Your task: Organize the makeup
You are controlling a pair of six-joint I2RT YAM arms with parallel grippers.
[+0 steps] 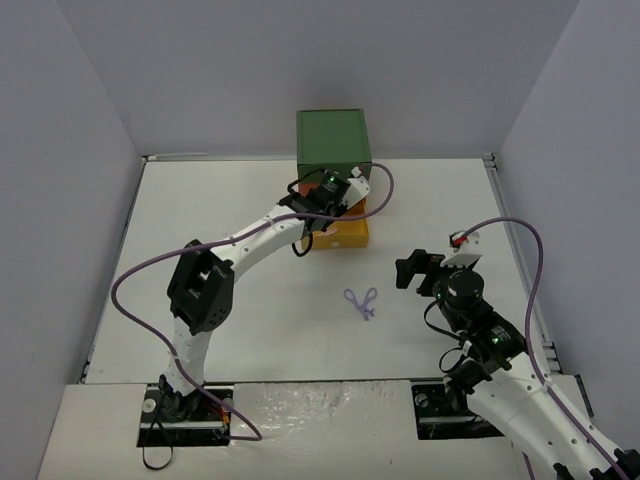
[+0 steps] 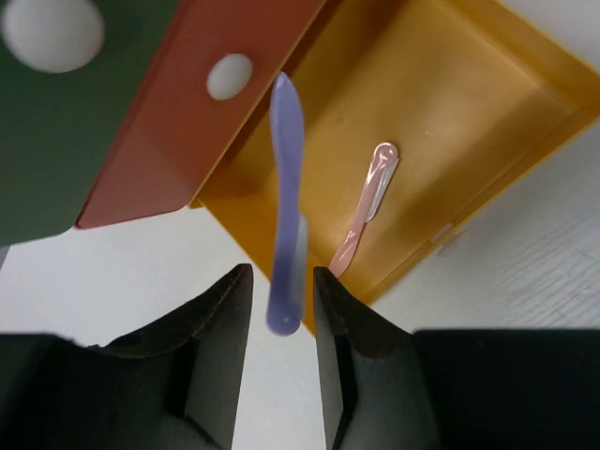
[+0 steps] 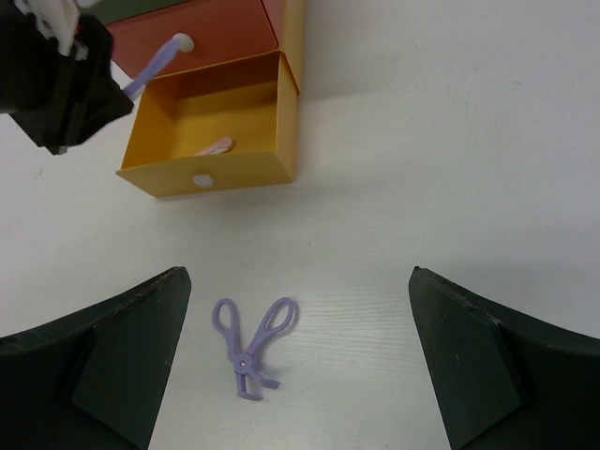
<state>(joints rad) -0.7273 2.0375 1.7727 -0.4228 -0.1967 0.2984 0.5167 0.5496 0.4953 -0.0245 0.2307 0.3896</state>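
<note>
1. Upright between the fingers of the left end effector (image 2: pixel 282 273): one lilac thin tool (image 2: pixel 286 187), hanging over the pulled-out yellow drawer (image 2: pixel 487 84).
2. That end effector parted a little and released, with a sliver of gap on either side of the tool.
3. Flat on the drawer floor, near the hanging tool but apart from it: a pale pink stick (image 2: pixel 366 211).
4. Directly above the yellow drawer, the orange drawer (image 2: pixel 178 122), pushed in, its white knob (image 2: pixel 230 75) close by the tool's upper tip; above that, the green drawer (image 2: pixel 47 141).
5. On the white bench (image 3: pixel 450 141), well apart from the drawers and in front of the open one: a scissor-shaped lilac tool (image 3: pixel 251 347), lying flat.
6. Above it, the right end effector (image 3: pixel 298 277), spread wide and grasping nothing.
7. Across the bench, the left arm (image 1: pixel 250 240), stretched to the drawer box (image 1: pixel 333 135) and covering part of its front in the top view.
</note>
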